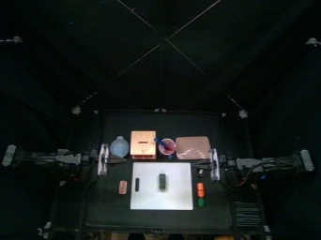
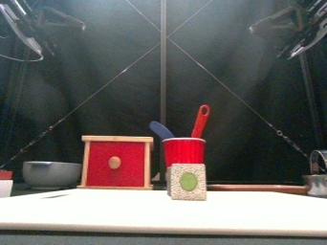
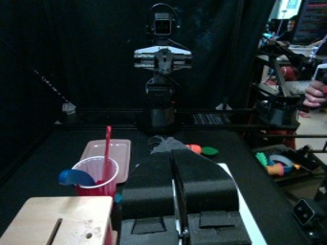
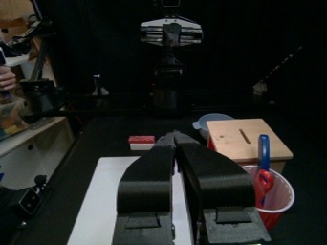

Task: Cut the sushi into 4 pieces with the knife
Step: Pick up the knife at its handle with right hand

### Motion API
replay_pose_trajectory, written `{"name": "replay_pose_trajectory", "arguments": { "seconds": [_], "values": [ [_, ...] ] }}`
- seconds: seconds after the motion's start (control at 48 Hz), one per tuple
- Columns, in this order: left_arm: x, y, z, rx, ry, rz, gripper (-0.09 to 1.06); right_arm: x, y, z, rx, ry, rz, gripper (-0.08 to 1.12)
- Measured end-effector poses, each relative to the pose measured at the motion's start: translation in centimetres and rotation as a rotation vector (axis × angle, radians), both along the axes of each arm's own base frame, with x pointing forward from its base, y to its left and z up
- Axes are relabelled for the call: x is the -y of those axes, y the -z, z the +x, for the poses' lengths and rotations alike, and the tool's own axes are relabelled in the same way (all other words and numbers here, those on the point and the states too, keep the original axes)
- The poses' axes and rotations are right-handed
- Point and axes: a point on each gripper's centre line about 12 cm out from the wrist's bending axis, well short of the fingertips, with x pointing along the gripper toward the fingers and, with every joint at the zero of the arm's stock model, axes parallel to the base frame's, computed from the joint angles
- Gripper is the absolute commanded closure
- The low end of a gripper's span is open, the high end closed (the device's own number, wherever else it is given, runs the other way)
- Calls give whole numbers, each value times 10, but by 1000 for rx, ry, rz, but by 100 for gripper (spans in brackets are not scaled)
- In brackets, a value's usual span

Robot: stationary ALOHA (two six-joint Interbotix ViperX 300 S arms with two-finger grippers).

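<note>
Your left tool [image 3: 177, 158] and right tool [image 4: 179, 142] rest clenched, empty, at the worktop's [image 1: 107, 211] side edges, with the sushi roll [image 1: 164, 178] centred on the white board [image 1: 145, 192] for cutting.

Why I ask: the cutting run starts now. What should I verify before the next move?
1. Sushi on the board, looks whole: ok.
2. Blue knife and red knife standing in the cup: ok.
3. Left end effector and right end effector empty: ok.
4. Jaws open for a grasp: not ok, both shut.
5. Red toy and orange toy off the board: ok.
6. Whether the sushi will stay put under the knife: cannot tell.
</note>
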Motion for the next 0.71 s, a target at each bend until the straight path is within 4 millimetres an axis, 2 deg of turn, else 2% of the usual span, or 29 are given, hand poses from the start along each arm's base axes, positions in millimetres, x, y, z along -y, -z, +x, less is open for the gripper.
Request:
{"name": "replay_pose_trajectory", "arguments": {
  "seconds": [0.062, 0.271, 0.521, 0.708],
  "values": [
    [0, 4, 1, -5, 0, 3, 104, 1, 0, 0, -2, 5, -6, 105],
    [0, 9, 7, -5, -2, 2, 100, 9, 3, 7, -25, 44, 56, 101],
    [0, 22, 18, -61, -2, 0, 100, 31, -20, 25, -46, 141, 112, 101],
    [0, 29, 24, -95, -2, 0, 100, 46, -36, 52, -194, 184, 127, 101]
  ]
}}
